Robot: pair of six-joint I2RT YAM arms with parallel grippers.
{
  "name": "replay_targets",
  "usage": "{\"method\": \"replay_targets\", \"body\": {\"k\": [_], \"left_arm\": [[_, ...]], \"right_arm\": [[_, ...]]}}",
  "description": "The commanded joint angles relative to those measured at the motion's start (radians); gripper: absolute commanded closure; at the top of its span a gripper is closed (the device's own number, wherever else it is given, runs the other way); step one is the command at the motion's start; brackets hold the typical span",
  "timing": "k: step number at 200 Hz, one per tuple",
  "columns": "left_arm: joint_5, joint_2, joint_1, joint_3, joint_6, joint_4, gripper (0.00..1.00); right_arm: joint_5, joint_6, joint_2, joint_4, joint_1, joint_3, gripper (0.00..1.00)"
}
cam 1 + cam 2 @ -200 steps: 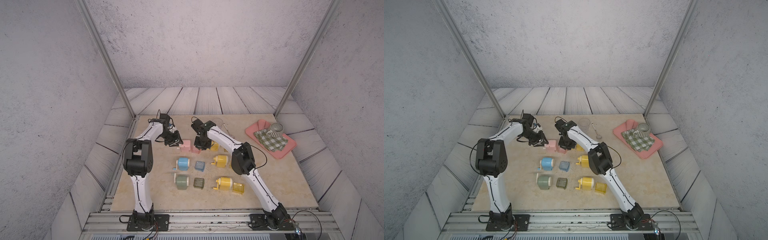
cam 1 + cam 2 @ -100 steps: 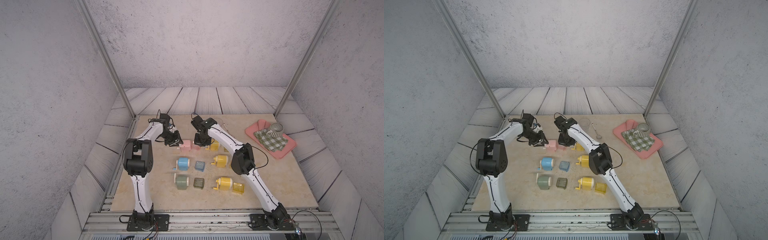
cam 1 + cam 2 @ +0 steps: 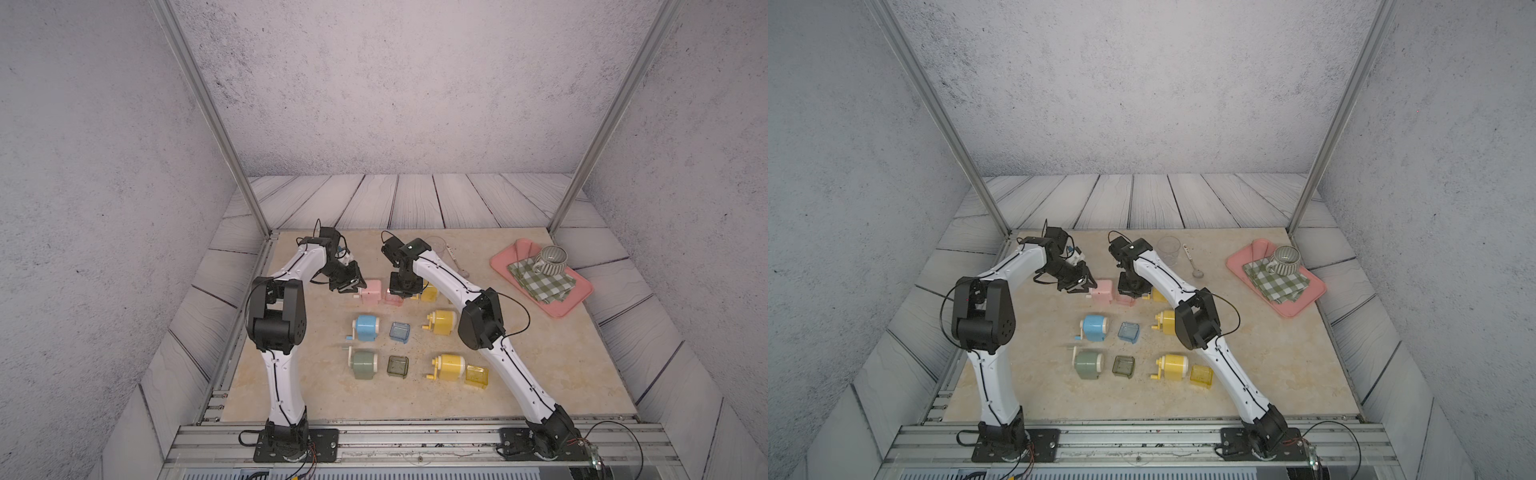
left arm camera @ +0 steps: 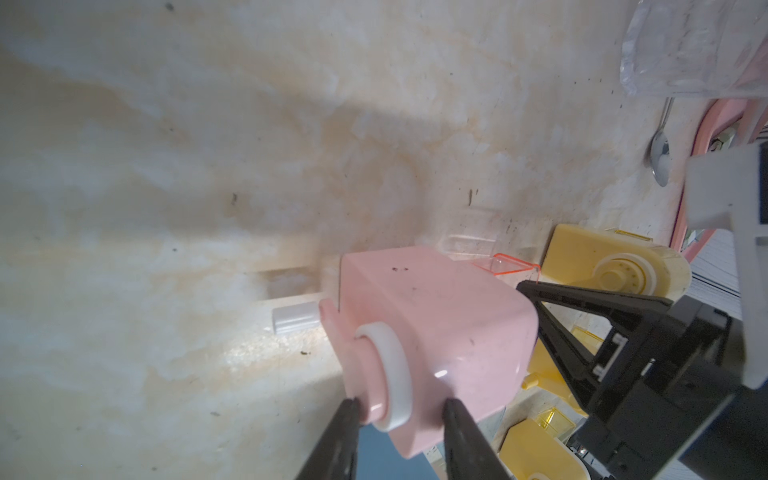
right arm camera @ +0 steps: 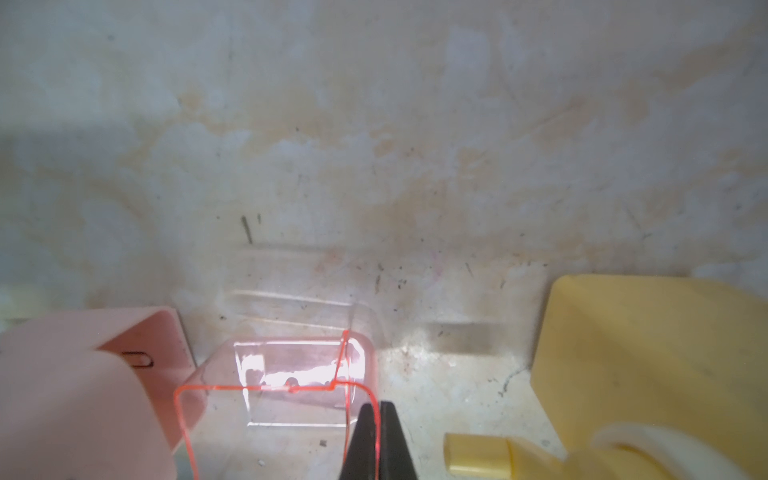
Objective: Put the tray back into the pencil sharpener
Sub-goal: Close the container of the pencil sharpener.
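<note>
Both top views are bright and evenly lit from overhead. They are sharp across the table (image 3: pixel 540 353), with short, soft shadows under the arms and straight frame posts splayed outward by wide-angle distortion. The left wrist view is washed out, its far tabletop smeared and crossed by a broad soft shadow, while the pink pencil sharpener (image 4: pixel 436 332) carries a small highlight. The right wrist view is milky and soft, with white glare burning out the clear pink tray (image 5: pixel 291 370) and the yellow sharpener (image 5: pixel 648 353) blurred at the edge.
</note>
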Motion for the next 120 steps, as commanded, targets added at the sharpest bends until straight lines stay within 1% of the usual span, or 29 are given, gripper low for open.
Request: {"method": "replay_targets", "body": {"k": [1, 39, 92, 120], "left_arm": [[-0.003, 0.037, 0.001, 0.008, 0.011, -0.013, 0.63], [-0.003, 0.034, 0.000, 0.008, 0.011, -0.014, 0.63], [0.000, 0.035, -0.001, 0.009, 0.011, -0.014, 0.63], [0.001, 0.037, -0.001, 0.011, 0.011, -0.012, 0.63]], "right_arm": [[-0.003, -0.009, 0.035, -0.027, -0.005, 0.041, 0.98], [0.000, -0.007, 0.049, -0.014, -0.004, 0.052, 0.96], [-0.009, -0.011, 0.057, 0.004, -0.006, 0.063, 0.86], [-0.010, -0.014, 0.053, 0.005, -0.006, 0.061, 0.86]]}}
